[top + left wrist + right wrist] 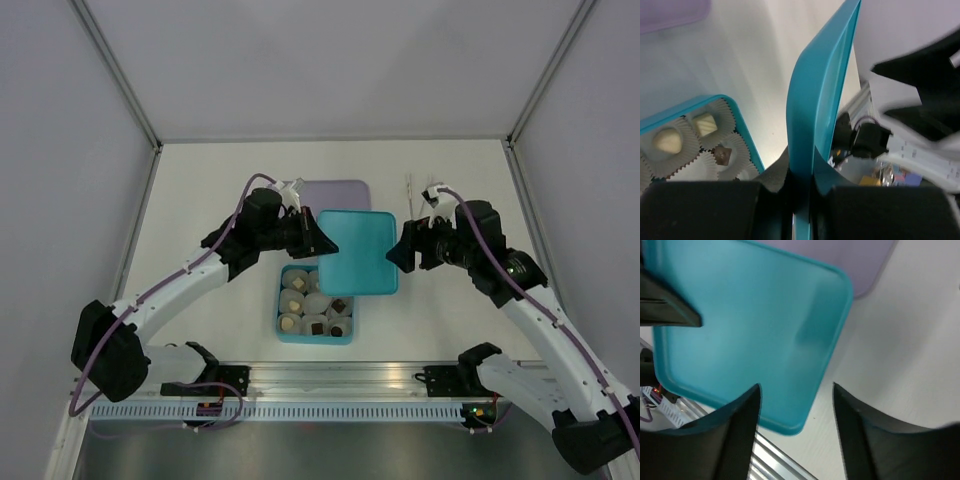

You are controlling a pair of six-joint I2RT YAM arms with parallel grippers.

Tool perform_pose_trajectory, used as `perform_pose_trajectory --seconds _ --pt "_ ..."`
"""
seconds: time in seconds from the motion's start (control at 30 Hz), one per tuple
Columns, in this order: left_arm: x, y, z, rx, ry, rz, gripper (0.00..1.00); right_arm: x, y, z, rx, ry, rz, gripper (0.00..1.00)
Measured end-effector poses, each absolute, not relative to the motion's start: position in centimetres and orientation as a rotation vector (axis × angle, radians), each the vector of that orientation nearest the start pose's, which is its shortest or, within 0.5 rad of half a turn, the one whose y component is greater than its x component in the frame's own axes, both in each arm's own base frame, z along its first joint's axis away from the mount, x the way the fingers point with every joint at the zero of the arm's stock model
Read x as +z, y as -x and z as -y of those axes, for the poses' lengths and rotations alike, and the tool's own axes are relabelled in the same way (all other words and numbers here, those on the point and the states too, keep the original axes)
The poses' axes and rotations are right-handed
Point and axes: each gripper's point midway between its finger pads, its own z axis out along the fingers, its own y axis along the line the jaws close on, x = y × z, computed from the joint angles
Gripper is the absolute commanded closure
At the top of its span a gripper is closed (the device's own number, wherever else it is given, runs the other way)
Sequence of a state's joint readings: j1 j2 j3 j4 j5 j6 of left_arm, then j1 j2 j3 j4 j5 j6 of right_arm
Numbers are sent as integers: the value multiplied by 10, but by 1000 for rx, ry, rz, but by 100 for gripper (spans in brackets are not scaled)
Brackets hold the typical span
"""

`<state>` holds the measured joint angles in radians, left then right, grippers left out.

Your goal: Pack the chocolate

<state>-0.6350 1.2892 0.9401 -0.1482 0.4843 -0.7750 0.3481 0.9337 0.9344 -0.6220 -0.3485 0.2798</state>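
The left gripper [802, 202] is clamped tight on the near edge of the teal lid [357, 252], its arm stretched out over the table [220, 180] and holding the lid up above it. The right gripper [796, 387] sits at the lid's opposite edge with its jaws apart. Whether a pad brushes the plastic is hard to call from here. Below, the chocolate [667, 141] sits in frilled paper cups [737, 145] inside the open teal box [283, 335]. The pieces are small, some cream-white and some dark brown. A lavender tray [335, 192] lies just behind the lid.
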Motion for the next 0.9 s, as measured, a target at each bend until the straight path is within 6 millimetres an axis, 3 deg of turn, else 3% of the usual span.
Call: perform_pose_trajectory --seconds 0.1,0.23,0.43,0.53,0.67,0.77,0.9 --pt "218 -245 296 -1212 -22 -2337 98 241 -220 -174 701 451 -2091 2" --pt "238 -256 275 -1075 182 -2376 98 270 -195 -204 713 695 -1908 2" --pt "272 -272 236 -968 438 -2381 98 252 -149 -271 606 1132 -1726 2" --pt "274 -273 225 -950 515 -2388 98 242 -137 -294 482 1261 -1636 2" --pt "267 -260 223 -953 552 -2447 98 232 -161 -307 242 1270 -1579 2" --pt "263 -249 223 -969 568 -2476 98 240 -186 -310 93 1195 -1519 3" --pt "259 -236 221 -1004 591 -2496 98 248 -201 -307 -8 1140 -1449 10"
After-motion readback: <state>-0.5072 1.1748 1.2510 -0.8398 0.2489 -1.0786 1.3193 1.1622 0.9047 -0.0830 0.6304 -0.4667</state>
